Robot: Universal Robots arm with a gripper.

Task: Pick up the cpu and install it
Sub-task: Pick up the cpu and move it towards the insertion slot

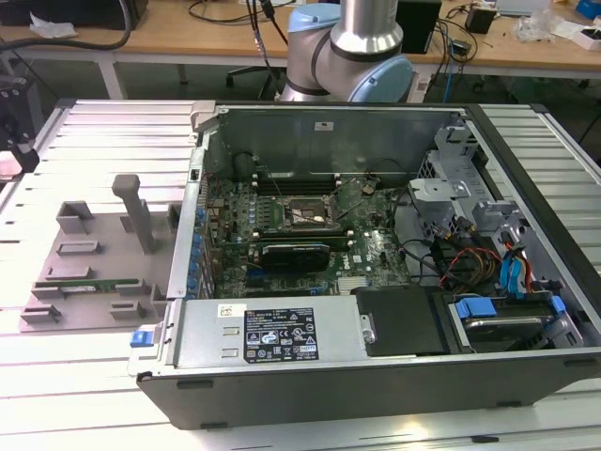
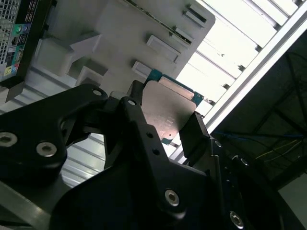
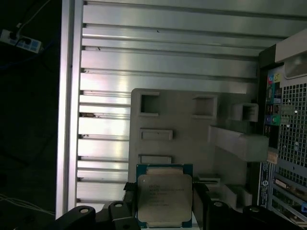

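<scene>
The cpu (image 3: 164, 199), silver-grey top facing the camera, sits clamped between the two black fingers (image 3: 200, 201) of the gripper (image 3: 164, 203), one finger pressed against each of two opposite edges. In the second wrist view the chip (image 2: 168, 112) hangs tilted in the same grasp (image 2: 165, 120), clear of the grey parts tray (image 2: 120, 28) beneath it. The gripper points down over the near end of that tray (image 3: 192, 143), which lies on the slatted metal table (image 3: 168, 57) just beside the rear panel of the open computer case (image 3: 288, 143). In the exterior view, the arm's base joint (image 1: 352, 47) stands behind the case (image 1: 282, 376), whose motherboard socket (image 1: 302, 214) lies exposed. A green memory stick (image 1: 80, 282) rests on the tray (image 1: 103, 244).
</scene>
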